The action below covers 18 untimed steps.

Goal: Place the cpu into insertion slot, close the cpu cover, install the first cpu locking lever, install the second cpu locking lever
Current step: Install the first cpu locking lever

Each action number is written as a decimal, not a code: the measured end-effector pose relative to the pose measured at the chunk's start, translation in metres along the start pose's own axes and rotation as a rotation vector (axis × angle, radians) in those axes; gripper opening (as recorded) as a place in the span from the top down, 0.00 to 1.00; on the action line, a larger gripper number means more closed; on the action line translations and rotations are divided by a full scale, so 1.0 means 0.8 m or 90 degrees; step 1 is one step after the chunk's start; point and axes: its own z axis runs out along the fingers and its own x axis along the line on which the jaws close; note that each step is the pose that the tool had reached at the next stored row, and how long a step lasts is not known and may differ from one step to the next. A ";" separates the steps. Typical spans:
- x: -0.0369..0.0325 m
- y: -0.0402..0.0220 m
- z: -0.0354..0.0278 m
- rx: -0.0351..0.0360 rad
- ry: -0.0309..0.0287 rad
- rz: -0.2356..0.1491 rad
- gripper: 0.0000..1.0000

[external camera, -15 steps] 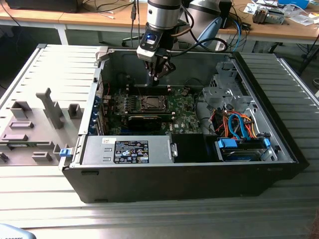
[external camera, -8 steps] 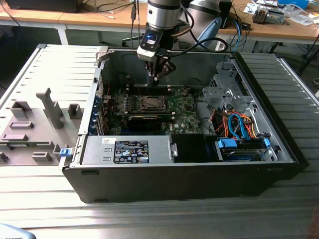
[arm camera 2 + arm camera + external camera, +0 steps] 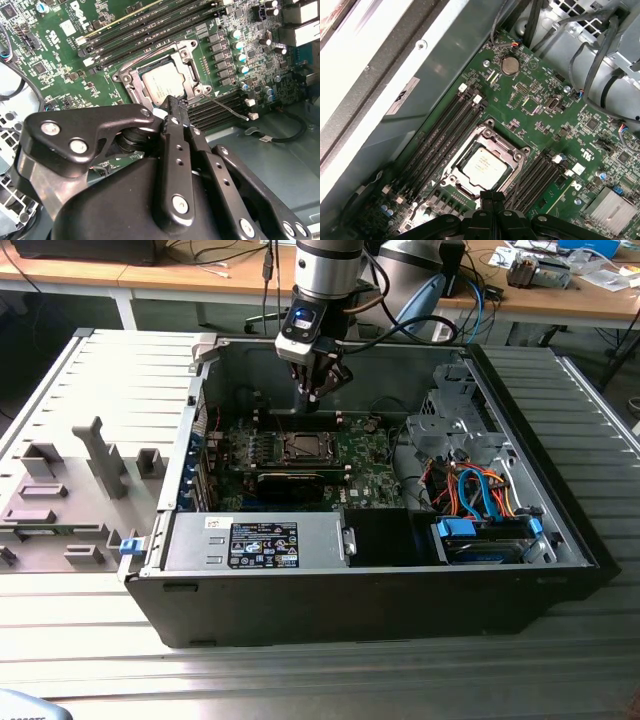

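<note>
The cpu (image 3: 161,86) (image 3: 485,165), a silvery square chip, lies in the insertion slot (image 3: 300,447) on the green board inside the open computer case. The cpu cover (image 3: 131,80) (image 3: 506,144), a metal frame with a window, lies flat around the chip. A thin wire lever (image 3: 227,106) sticks out from one corner of the socket over the black memory slots. My gripper (image 3: 312,392) (image 3: 175,104) (image 3: 492,196) hangs over the socket's edge, shut with its fingers pressed together and nothing between them.
The case wall (image 3: 330,360) rises close behind the gripper. A drive cage (image 3: 455,430) and orange and blue cables (image 3: 480,490) fill the exterior view's right. A power supply (image 3: 262,543) sits in front. Long memory slots (image 3: 150,25) flank the socket. A grey fixture tray (image 3: 70,490) lies outside the case.
</note>
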 end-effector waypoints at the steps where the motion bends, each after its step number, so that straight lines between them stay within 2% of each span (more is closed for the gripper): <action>1: 0.0000 0.0000 0.0000 0.0000 -0.0001 0.000 0.89; 18: 0.0000 0.0000 0.0001 -0.0001 -0.0006 -0.008 0.89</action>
